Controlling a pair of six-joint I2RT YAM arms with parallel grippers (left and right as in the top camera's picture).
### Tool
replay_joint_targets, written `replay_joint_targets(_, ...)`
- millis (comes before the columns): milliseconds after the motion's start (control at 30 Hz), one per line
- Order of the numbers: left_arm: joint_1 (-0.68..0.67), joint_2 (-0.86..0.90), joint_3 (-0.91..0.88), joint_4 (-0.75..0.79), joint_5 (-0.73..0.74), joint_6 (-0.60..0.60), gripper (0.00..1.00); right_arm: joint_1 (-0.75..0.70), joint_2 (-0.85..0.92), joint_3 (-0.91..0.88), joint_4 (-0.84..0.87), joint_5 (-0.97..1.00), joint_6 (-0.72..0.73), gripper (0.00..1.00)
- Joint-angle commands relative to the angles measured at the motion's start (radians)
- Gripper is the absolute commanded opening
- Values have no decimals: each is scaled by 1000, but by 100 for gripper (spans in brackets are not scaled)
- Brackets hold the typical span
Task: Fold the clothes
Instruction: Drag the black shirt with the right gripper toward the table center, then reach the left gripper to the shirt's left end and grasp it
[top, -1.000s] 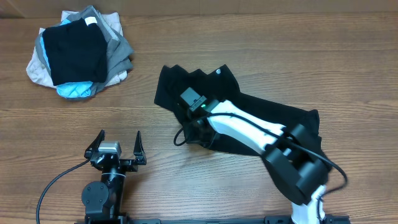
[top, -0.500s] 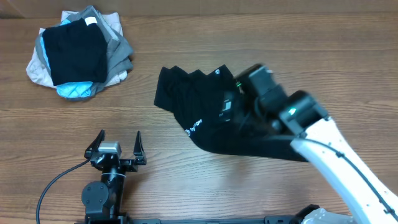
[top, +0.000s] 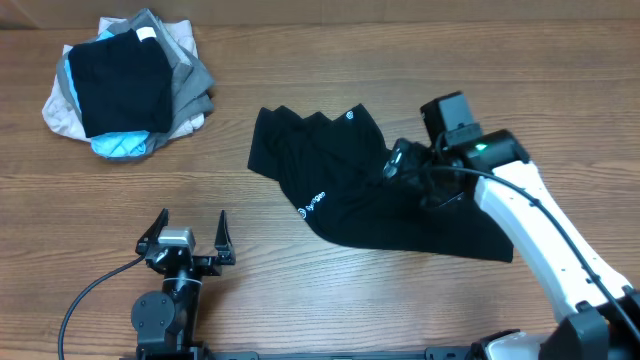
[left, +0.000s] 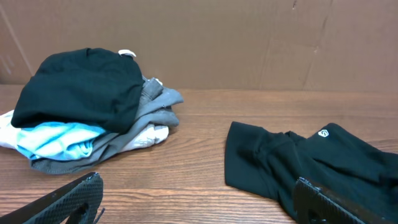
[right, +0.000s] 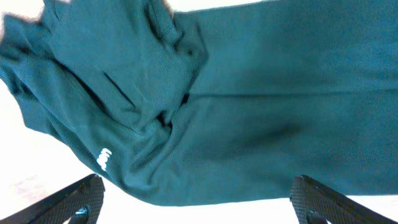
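my right gripper (right: 196, 190) hangs over the black shirt (top: 340, 190) with its fingers spread wide and nothing between them. the shirt lies crumpled on the wooden table (top: 420, 50), just right of centre, its white lettering (top: 313, 203) near the edge toward seven o'clock and the small round logo (top: 351, 114) toward twelve. my left gripper (top: 187, 240) sits at about eight o'clock from the shirt, well apart, also wide open and empty. the stacked pile (top: 125, 85) rests at ten o'clock.
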Motion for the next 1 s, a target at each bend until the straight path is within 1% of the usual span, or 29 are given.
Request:
replay_joint_targets(0, 6, -11, -4, -1, -6, -3, 100, 22, 18, -63, 41, -45, 69, 100)
replay_joint_targets(167, 6, -11, -4, -1, -6, -3, 100, 24, 21, -135, 114, -39, 244, 100)
replay_joint_targets(267, 6, -11, -4, -1, -6, -3, 100, 24, 21, -164, 155, -37, 304, 100)
replay_joint_targets(433, 6, -11, -4, -1, -6, -3, 100, 24, 23, -195, 171, 5, 303, 100)
replay_joint_targets(700, 6, -11, -4, 0, 1, -5, 100, 24, 23, -200, 176, 5, 303, 100)
replay_joint_targets(867, 5, -11, -4, 13, 29, -66, 100, 24, 23, -200, 179, 5, 303, 100)
replay_joint_targets(967, 5, -11, -3, 8, 89, -137, 100, 24, 23, -200, 188, 9, 303, 100)
